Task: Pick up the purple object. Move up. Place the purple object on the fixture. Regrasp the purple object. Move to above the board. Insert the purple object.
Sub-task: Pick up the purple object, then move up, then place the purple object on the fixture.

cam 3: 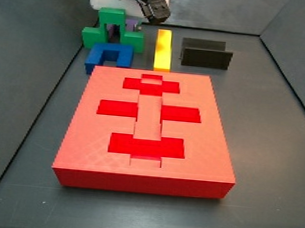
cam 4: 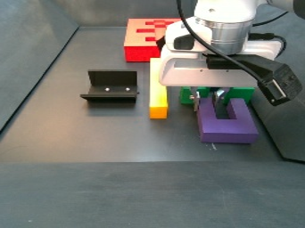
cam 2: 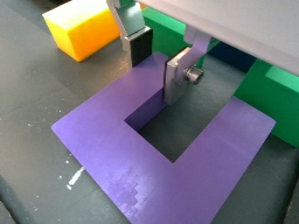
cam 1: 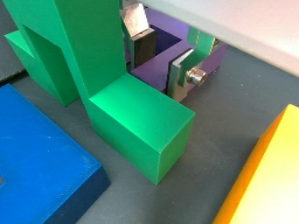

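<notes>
Purple object (cam 2: 176, 153) lay flat on floor, beside green block (cam 1: 111, 83). Open end of U pointed toward gripper (cam 2: 158, 63), long axis along prongs. Jaws closed, straddling one prong of U, one finger (cam 2: 177, 74) inside gap, squeezing. Yellow block (cam 4: 158, 101) near. Board (cam 3: 150, 126) well apart.
</notes>
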Motion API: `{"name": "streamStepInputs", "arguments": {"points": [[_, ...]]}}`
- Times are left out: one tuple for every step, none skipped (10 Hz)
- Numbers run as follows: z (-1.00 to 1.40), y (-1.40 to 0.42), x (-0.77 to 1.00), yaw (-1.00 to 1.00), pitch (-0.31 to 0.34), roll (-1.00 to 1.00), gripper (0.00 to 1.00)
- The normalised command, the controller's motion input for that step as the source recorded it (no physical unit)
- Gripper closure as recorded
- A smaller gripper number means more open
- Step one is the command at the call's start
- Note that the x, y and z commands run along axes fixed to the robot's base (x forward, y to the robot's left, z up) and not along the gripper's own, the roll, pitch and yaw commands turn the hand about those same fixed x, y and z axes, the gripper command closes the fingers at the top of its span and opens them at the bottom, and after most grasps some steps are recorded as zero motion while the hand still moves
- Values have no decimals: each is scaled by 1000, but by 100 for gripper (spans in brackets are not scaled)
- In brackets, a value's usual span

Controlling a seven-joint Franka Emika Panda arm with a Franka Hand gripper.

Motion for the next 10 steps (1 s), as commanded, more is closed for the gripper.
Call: {"name": "streamStepInputs", "arguments": {"points": [[0,0,0,0,0,0,100],[0,0,0,0,0,0,100],[833,0,0,0,0,0,100],[832,11,17,49,-4,3,100],[654,-1,-23,44,21,7,100],[261,6,-5,21,-8,41,100],[-63,0,0,0,-103,-66,100],[426,280,269,0,-109,-669,100],[894,311,657,-77,0,-689,100],[946,200,837,-106,37,-540,100]]}}
